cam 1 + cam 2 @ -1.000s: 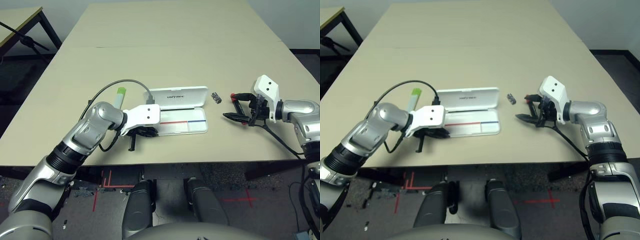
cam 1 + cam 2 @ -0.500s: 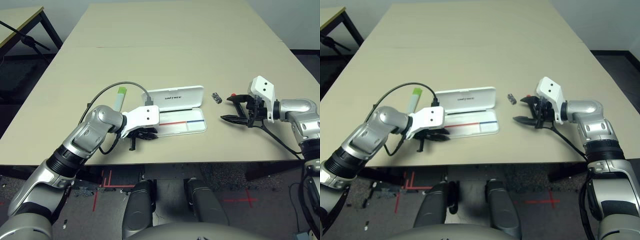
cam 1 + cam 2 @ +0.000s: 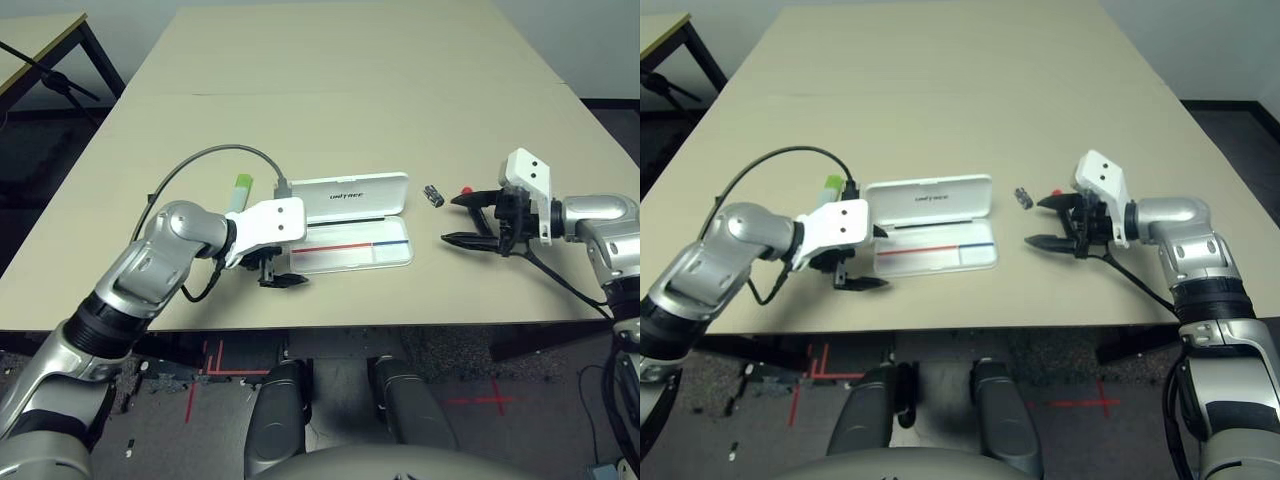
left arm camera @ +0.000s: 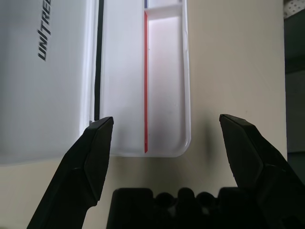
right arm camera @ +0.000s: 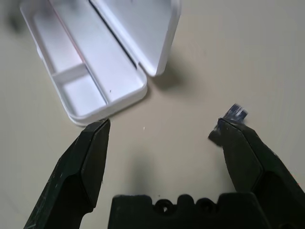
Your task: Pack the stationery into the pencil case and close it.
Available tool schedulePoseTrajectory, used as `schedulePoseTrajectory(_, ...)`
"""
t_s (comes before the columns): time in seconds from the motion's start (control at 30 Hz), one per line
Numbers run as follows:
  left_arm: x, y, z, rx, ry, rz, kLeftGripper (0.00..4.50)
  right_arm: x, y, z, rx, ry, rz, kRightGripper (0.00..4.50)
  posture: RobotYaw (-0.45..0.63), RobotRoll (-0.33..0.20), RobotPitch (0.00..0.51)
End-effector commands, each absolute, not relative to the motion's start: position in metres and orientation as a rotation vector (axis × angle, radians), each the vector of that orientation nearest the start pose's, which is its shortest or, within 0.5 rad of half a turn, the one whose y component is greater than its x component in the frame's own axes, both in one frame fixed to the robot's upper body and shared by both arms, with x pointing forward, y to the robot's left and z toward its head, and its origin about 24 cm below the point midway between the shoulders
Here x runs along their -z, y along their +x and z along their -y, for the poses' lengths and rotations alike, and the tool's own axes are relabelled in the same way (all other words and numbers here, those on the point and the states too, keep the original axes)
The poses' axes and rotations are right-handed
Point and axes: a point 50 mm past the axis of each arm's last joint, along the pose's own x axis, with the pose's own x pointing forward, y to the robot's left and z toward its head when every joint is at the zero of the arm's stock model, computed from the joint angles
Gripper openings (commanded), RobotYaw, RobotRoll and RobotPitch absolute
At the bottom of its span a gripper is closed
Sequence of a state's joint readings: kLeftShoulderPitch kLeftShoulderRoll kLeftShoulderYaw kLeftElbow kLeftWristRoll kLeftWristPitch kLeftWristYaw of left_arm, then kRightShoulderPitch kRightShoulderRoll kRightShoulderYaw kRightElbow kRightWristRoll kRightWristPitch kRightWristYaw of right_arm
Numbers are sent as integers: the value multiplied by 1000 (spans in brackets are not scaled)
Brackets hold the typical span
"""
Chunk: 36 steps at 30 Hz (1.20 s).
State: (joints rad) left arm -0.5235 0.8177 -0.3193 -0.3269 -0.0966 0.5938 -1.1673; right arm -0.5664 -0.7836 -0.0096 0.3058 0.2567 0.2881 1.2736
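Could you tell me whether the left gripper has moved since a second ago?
Yes. The left gripper has pulled back off the left end of the open pencil case toward the left, and its fingers have opened.

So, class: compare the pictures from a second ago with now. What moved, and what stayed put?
The left gripper opened and drew back off the pencil case toward its left end. The right gripper stayed open near the small cylinder. Case, cylinder and green-tipped stick stayed where they were.

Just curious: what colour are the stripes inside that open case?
Red and blue, on the pencil case; clearest in the left eye view.
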Motion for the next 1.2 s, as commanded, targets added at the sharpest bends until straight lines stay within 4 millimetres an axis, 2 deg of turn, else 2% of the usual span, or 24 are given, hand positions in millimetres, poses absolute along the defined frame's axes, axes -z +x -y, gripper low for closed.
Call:
schedulePoseTrajectory(0.03,-168,263,-154,1269,802,-365,4478,-177,302,256,-963,-343,-296,4500,-16,0,115)
schedulePoseTrajectory(0.2,-168,261,-153,1275,809,-362,4478,-191,302,262,-695,-247,-451,4500,-22,0,123)
schedulePoseTrajectory(0.37,-165,261,-150,1286,802,-361,4478,-201,306,264,-503,-154,-549,4500,-29,0,131)
schedulePoseTrajectory(0.47,-163,260,-148,1294,800,-360,4478,-201,309,267,-404,-135,-615,4500,-25,0,137)
schedulePoseTrajectory(0.8,-162,257,-145,1294,802,-345,4478,-168,316,268,-327,-100,-772,4500,15,0,141)
schedulePoseTrajectory(1.2,-162,253,-144,1279,795,-336,4478,-136,331,265,-320,-87,-829,4500,50,0,143)
